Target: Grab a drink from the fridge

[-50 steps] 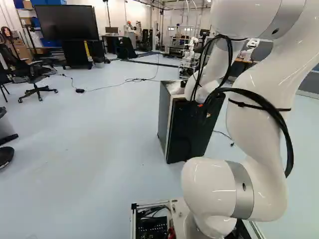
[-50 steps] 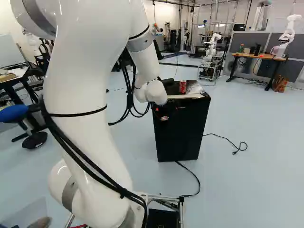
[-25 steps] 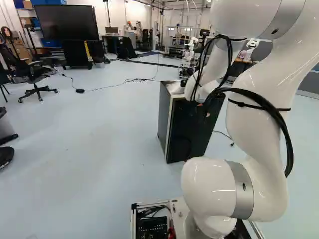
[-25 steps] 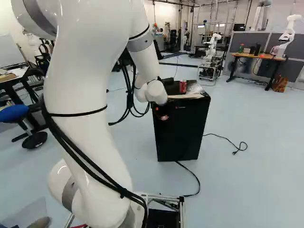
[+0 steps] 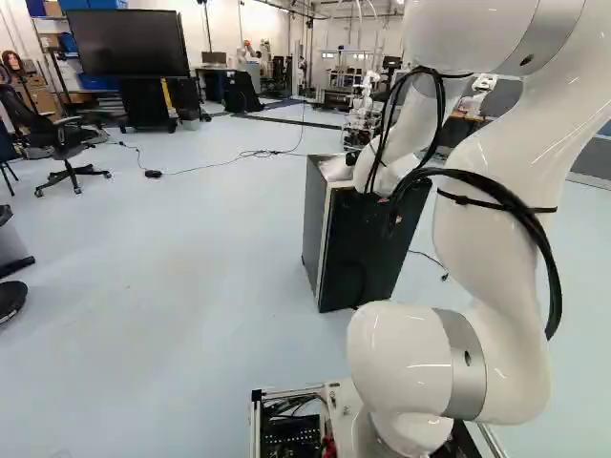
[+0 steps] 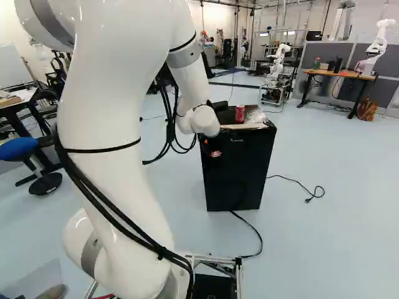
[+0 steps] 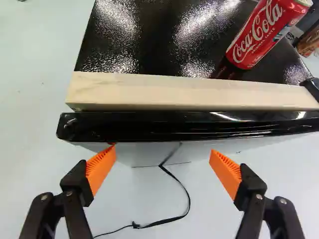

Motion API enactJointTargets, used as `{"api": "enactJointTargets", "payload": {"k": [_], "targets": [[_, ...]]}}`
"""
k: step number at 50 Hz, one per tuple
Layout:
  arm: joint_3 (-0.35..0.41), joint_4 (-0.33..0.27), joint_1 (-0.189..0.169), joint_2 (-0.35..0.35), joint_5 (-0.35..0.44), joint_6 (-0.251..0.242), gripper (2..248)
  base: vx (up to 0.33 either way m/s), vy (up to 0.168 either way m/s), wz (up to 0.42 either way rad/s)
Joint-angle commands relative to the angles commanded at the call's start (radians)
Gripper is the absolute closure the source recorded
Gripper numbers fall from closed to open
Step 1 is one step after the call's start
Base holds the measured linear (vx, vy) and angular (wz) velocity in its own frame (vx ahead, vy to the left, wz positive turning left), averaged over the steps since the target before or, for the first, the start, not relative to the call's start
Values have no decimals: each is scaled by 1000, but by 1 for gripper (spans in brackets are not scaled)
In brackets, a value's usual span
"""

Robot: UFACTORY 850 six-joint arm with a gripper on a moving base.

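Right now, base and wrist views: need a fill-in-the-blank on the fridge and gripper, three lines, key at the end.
The can on top of the black fridge is mostly ____.
Of that can and the pale strip, the one nearer the gripper is the ____.
The pads on the gripper's open fingers are ____.

Missing words: red; strip; orange.

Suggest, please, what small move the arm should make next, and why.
I'd probably ease the jaws to a side edge of the fridge door to try opening it: they stand open, holding nothing, at its front, and it looks closed. The task wants a drink from inside, whereas the red soda can stands on top, beyond the wooden strip.
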Motion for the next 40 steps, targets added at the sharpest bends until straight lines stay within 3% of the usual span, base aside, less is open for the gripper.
{"api": "enactJointTargets", "payload": {"k": [40], "targets": [[0, 0, 0, 0, 41, 0, 3, 0, 0, 0]]}}
